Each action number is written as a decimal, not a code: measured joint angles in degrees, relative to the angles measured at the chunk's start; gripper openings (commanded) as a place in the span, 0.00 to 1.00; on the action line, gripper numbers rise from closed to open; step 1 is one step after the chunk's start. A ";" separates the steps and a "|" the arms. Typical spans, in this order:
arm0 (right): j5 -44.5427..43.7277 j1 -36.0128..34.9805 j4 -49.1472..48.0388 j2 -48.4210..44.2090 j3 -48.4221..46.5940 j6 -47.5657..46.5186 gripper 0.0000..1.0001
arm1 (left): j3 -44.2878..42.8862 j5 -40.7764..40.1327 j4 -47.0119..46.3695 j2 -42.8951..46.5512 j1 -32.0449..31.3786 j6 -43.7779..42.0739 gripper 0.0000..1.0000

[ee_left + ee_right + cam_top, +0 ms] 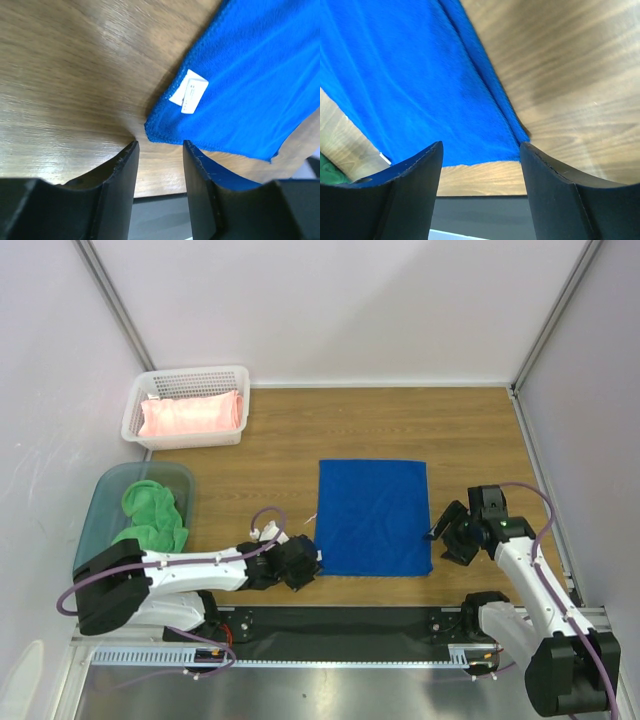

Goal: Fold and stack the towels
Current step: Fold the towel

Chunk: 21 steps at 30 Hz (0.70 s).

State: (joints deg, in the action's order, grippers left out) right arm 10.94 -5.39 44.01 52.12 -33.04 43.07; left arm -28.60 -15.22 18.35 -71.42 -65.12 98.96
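Note:
The blue towel (374,517) lies flat in the middle of the table, with a white label (188,91) near its near-left corner. My left gripper (311,563) hovers at that corner, open, and the corner of the blue towel (250,90) sits just beyond its empty fingertips (127,160). My right gripper (446,537) is at the near-right corner, open and empty, with the blue towel (410,85) ahead of it. A folded pink towel (192,415) rests in the white basket (135,415). A crumpled green towel (152,512) lies in the teal tub (100,502).
The basket stands at the far left and the tub at the near left of the wooden table (400,425). A dark rail (350,625) runs along the near edge between the arm bases. White walls close in the back and both sides.

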 measured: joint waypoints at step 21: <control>-2.08 -2.05 3.08 -2.21 3.50 2.38 0.59 | -1.36 -4.74 -0.94 -4.39 -0.02 6.47 0.00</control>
State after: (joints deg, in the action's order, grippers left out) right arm 8.86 -7.44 47.09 49.91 -29.54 45.45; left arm -29.95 -19.97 17.41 -75.81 -65.14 105.43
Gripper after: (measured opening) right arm 0.616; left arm 0.014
